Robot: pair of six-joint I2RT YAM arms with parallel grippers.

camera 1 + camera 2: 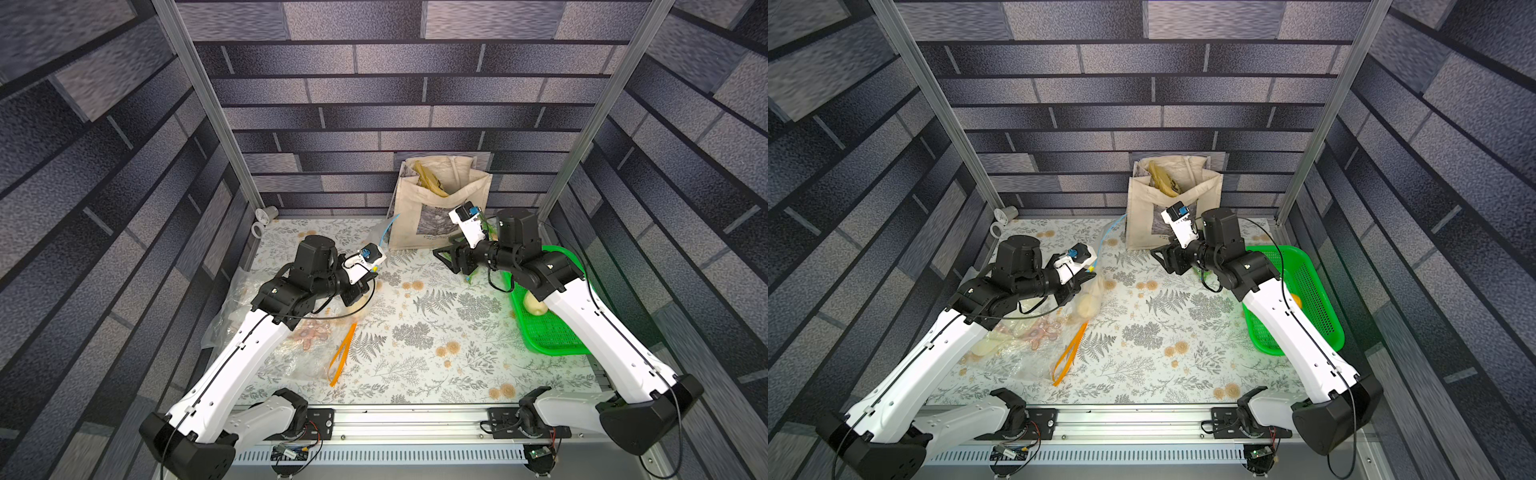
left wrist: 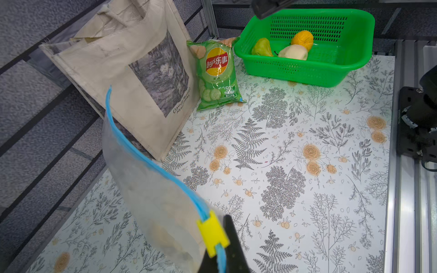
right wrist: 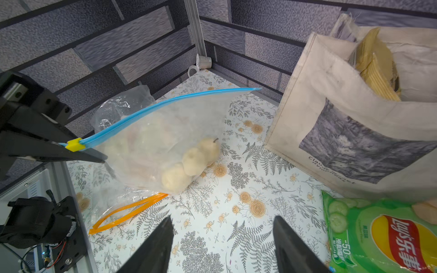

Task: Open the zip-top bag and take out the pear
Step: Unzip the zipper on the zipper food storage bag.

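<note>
Left claw: the left gripper (image 3: 91,154) is clamped tight on the top corner of the clear plastic zip-top bag (image 3: 153,141), just beside its yellow slider (image 3: 75,144).
Bag: it hangs from that corner. Its blue zip strip (image 3: 236,91) slants up towards the beige canvas tote bag (image 3: 331,113). The bottom seems to rest on the floral table cover (image 3: 236,189), though the contact is hard to make out.
Pear: three pale yellow pears (image 3: 194,160) sit bunched in the bag's lowest corner, inside the plastic.
Right claw: the right gripper (image 3: 222,238) has its jaws spread wide with nothing between them. It is above the cover, apart from the bag and near the green crisp packet (image 3: 378,236).
Basket: the green plastic mesh basket (image 2: 307,71) holds a green pear (image 2: 261,47), a pale pear (image 2: 293,52) and an orange fruit (image 2: 302,39).
Nearby: a flat clear bag with an orange zip strip (image 3: 127,212) lies on the cover beside the hanging bag.
</note>
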